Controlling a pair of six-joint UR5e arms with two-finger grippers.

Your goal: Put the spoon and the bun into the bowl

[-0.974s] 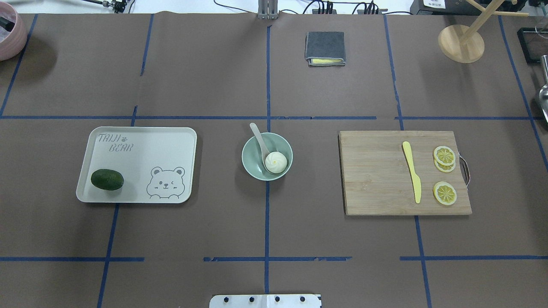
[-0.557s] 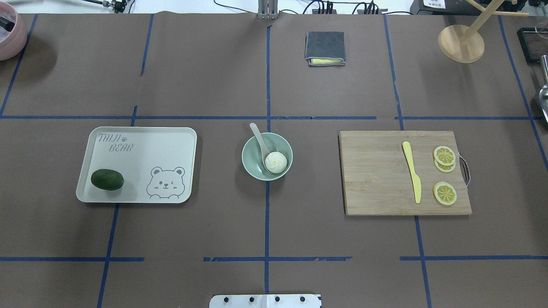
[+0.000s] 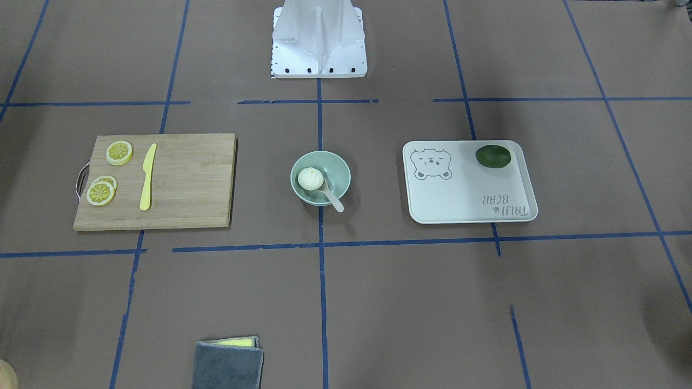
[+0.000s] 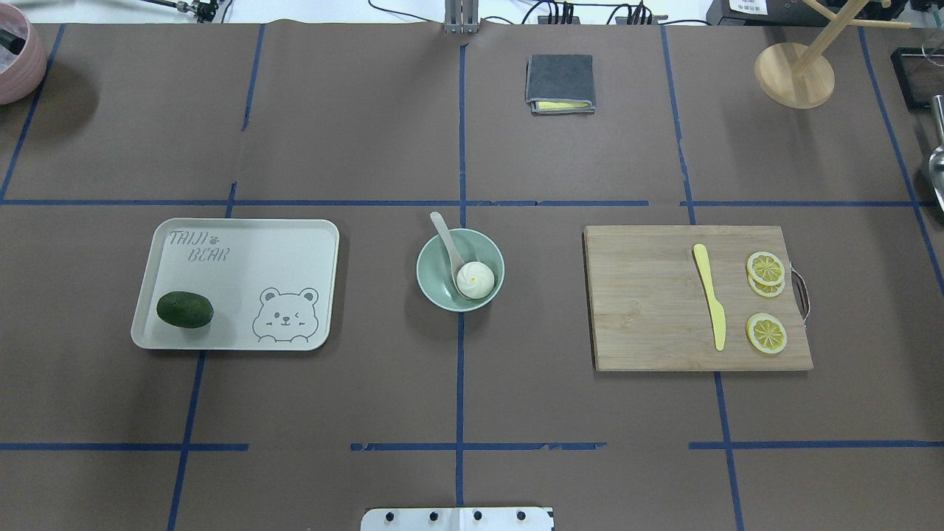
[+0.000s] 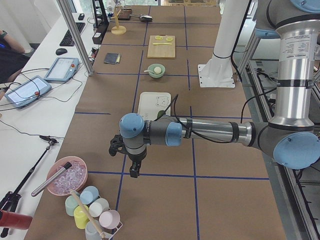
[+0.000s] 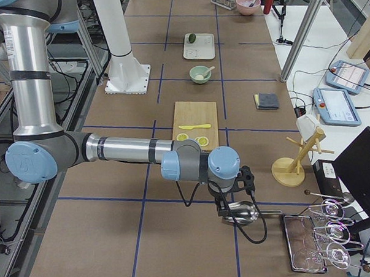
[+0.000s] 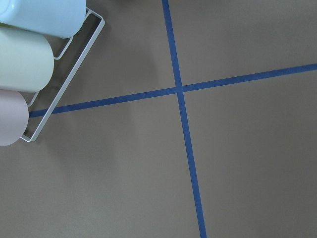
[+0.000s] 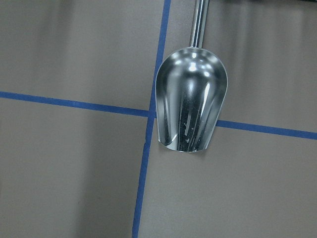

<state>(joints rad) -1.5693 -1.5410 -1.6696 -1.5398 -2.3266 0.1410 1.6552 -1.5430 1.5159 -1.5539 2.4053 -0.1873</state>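
Note:
The pale mint-green bowl (image 4: 436, 279) stands at the middle of the table. The cream-white bun (image 4: 475, 279) lies inside it on the right. The off-white spoon (image 4: 445, 234) rests with its scoop in the bowl beside the bun, and its handle sticks out over the far-left rim. The front-facing view shows the same bowl (image 3: 339, 174), bun (image 3: 310, 178) and spoon (image 3: 334, 200). My left gripper (image 5: 134, 170) hangs over bare table far off at the left end. My right gripper (image 6: 229, 212) hangs far off at the right end. I cannot tell whether either is open or shut.
A white bear-print tray (image 4: 243, 273) with a dark green lime (image 4: 184, 309) lies left of the bowl. A wooden cutting board (image 4: 649, 310) with a yellow knife (image 4: 709, 295) and lemon slices (image 4: 765, 267) lies right. A metal scoop (image 8: 190, 106) lies under the right wrist, and cups (image 7: 25, 64) in a rack under the left.

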